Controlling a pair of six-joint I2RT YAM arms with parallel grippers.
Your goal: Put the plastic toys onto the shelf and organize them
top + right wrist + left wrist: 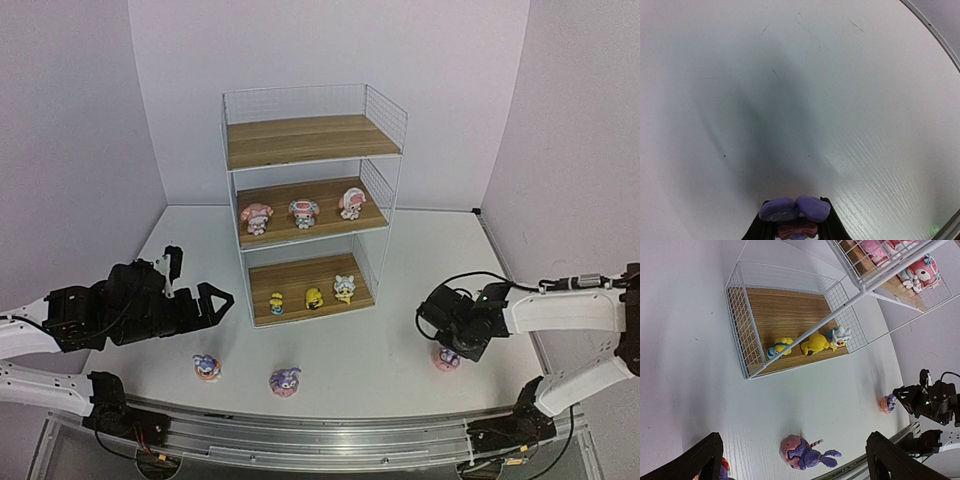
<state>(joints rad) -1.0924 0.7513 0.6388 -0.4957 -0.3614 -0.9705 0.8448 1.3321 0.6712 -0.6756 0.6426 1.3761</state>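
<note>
The white wire shelf (305,140) stands at the back centre, its top board bare. Three pink-and-white toys (303,212) stand on the middle board and three yellowish ones (314,297) on the bottom board. Two purple bunnies (207,367) (285,381) sit on the table in front. My left gripper (215,300) is open and empty above them, with one bunny (802,452) lying between its fingers' lines of sight. My right gripper (452,345) is down at the third bunny (446,358). Its fingers press both sides of that bunny (795,209).
A metal rail (320,425) runs along the table's near edge, just in front of the bunnies. Pale walls close in the table at the back and sides. In the left wrist view the shelf's bottom tier (785,310) lies ahead, and the right arm (930,402) is at far right.
</note>
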